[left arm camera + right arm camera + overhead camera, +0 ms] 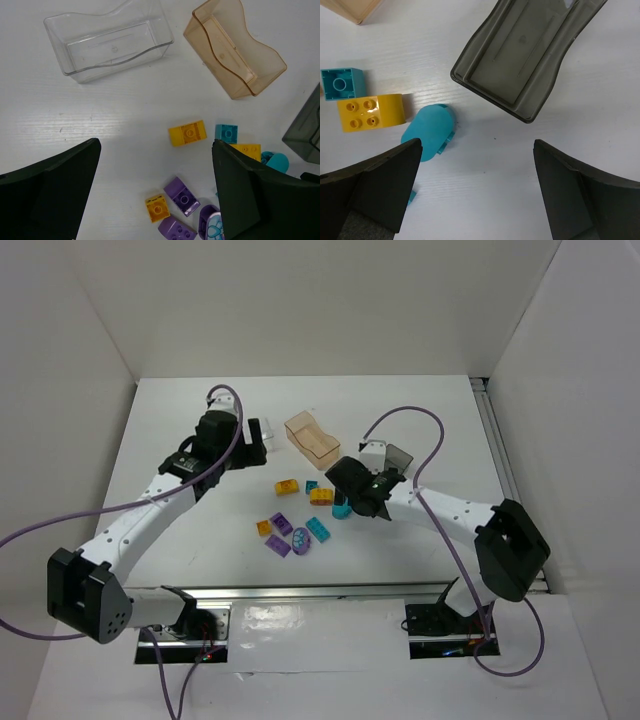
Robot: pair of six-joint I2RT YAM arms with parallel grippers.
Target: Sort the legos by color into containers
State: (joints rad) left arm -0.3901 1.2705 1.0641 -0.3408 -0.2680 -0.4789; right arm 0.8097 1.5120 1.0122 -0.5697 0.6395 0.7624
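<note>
Wide open and empty, both: left pincer looking down on the loose legos at mid-frame of the top view, right pincer above bare desk between a rounded cyan piece and the grey bin. Amber bin and clear bin along the top of the left wrist view, seemingly empty. Risk of catching the yellow brick just beside the cyan piece when closing on it. Risk too of shoving a light bin askew with a wide finger.
</note>
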